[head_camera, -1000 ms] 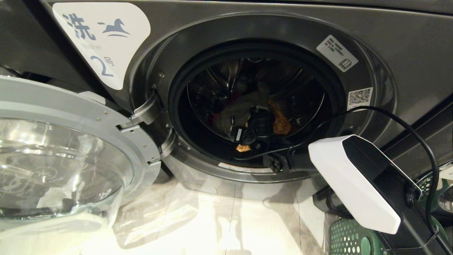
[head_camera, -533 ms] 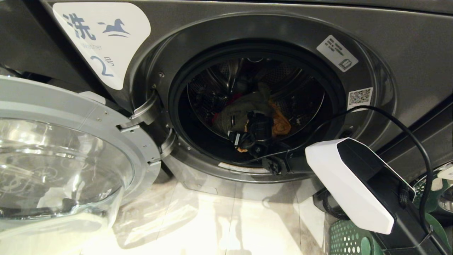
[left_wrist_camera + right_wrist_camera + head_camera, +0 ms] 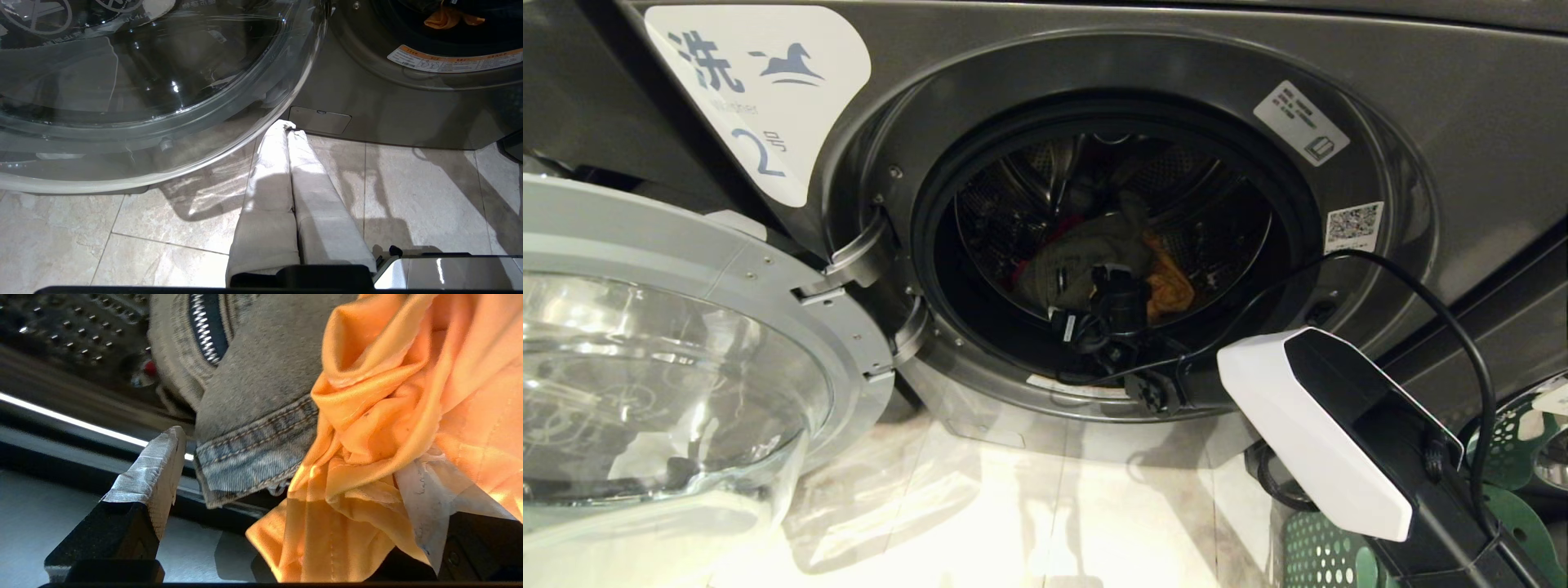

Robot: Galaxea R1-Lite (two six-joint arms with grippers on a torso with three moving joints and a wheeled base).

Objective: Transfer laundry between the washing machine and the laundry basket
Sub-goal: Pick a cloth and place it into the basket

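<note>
The washing machine [image 3: 1421,122] stands with its door swung open. Laundry lies in its drum: a grey denim garment [image 3: 1086,245] [image 3: 253,375] with a zip, and an orange cloth [image 3: 1170,286] [image 3: 388,396]. My right gripper [image 3: 1107,302] [image 3: 294,477] is inside the drum, open, right up against the pile. One taped finger [image 3: 155,473] stands clear beside the denim hem, and the orange cloth hangs between the fingers and over the other one. The green laundry basket [image 3: 1327,555] shows low on the right, under my right arm. My left gripper [image 3: 288,126] is shut and parked low over the floor.
The glass door [image 3: 645,367] [image 3: 143,81] juts out on the left, just above my left gripper. A black cable [image 3: 1421,278] loops from my right arm across the drum's rim. Pale floor tiles [image 3: 1013,506] lie in front of the machine.
My right forearm has slid left and lower, and the gripper has pushed a little further into the laundry. The orange scrap seen below the gripper a second ago no longer shows there.
</note>
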